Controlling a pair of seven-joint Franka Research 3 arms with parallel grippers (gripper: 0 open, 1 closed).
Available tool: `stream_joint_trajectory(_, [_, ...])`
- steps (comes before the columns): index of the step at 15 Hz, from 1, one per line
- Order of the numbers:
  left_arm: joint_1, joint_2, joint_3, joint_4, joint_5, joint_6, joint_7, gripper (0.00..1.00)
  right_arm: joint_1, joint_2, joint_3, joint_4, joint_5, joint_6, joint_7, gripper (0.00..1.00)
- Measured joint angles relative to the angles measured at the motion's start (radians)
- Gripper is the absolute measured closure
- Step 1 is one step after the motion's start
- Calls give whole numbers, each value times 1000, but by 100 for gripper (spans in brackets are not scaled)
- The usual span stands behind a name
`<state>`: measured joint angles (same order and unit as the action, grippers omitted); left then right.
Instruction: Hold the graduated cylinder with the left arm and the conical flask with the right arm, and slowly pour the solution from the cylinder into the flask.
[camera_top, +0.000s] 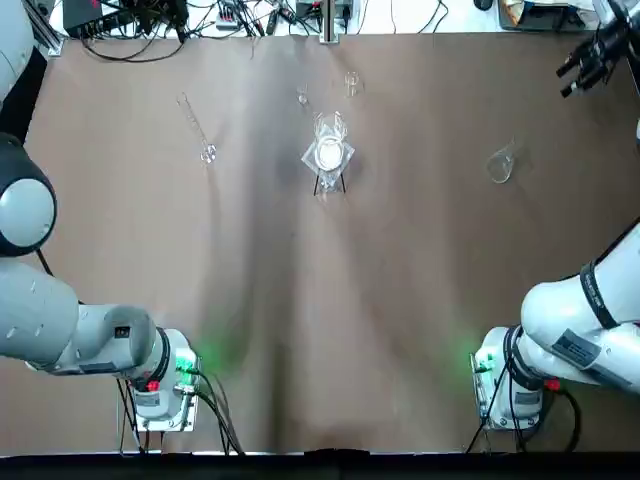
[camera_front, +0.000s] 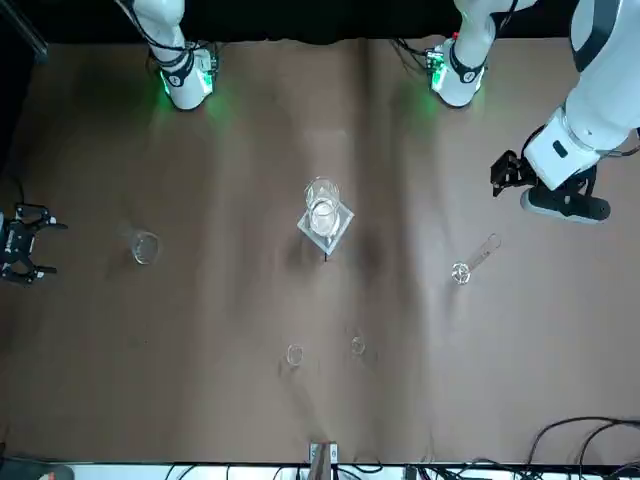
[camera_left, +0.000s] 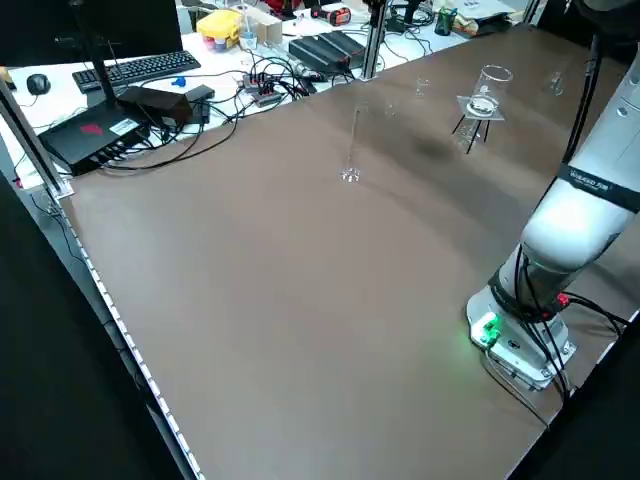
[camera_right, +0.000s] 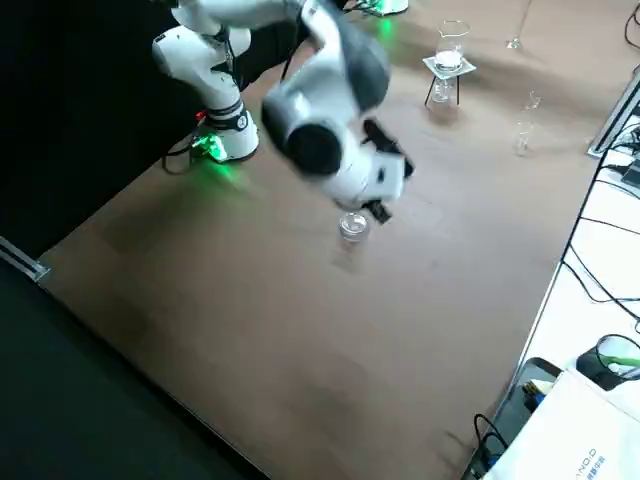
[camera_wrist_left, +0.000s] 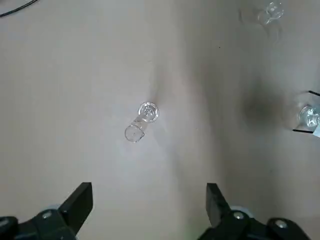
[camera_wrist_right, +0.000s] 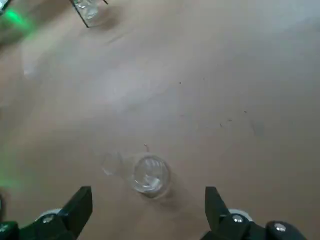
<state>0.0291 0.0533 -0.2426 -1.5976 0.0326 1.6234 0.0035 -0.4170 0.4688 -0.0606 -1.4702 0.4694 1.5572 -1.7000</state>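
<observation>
The left gripper (camera_wrist_left: 150, 196) is wide open and empty, up over the table's left; the right gripper (camera_wrist_right: 149, 200) is too, on the right; the tall graduated cylinder (camera_left: 353, 148) stands upright, just right of the left one; the small conical flask (camera_wrist_right: 151, 176) sits left of the right one.

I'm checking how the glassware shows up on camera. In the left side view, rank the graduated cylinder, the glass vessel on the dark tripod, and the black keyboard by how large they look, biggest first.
1. Black keyboard
2. Glass vessel on the tripod
3. Graduated cylinder, tall but very slim
</observation>
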Motion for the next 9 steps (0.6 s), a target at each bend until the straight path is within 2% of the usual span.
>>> stream_joint_trajectory(3, [0,-1,0,0,0,0,-3,0,91,-78,1,-2,-73,-2,225,1])
stream_joint_trajectory(9, [3,-15,0,3,1,-1,1,0,242,-184,1,-4,-198,-33,619,1])
